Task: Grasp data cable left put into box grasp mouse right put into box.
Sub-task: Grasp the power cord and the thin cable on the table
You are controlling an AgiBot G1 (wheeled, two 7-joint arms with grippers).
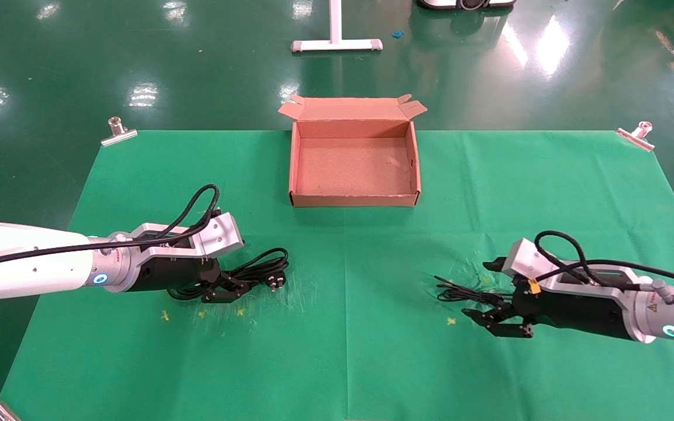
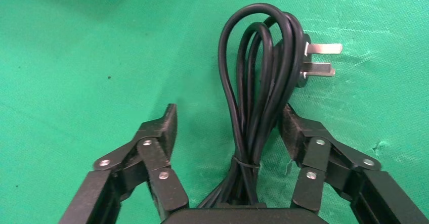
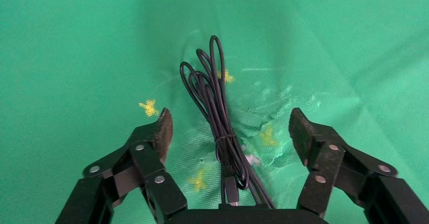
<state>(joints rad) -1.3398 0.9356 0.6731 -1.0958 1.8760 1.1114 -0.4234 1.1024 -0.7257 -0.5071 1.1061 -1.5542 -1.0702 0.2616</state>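
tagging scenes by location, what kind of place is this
Probably a robot lab or factory test bay, not a home: a glossy green floor, a green cloth clipped flat by metal clips, and yellow placement marks beside the data cable.

Two white arms, each ending in a silver cuff with a glowing blue ring. Silver-grey camera brackets on the wrists, looped black cables. Left gripper and right gripper: black linkage fingers, silver rivets, dark pads.
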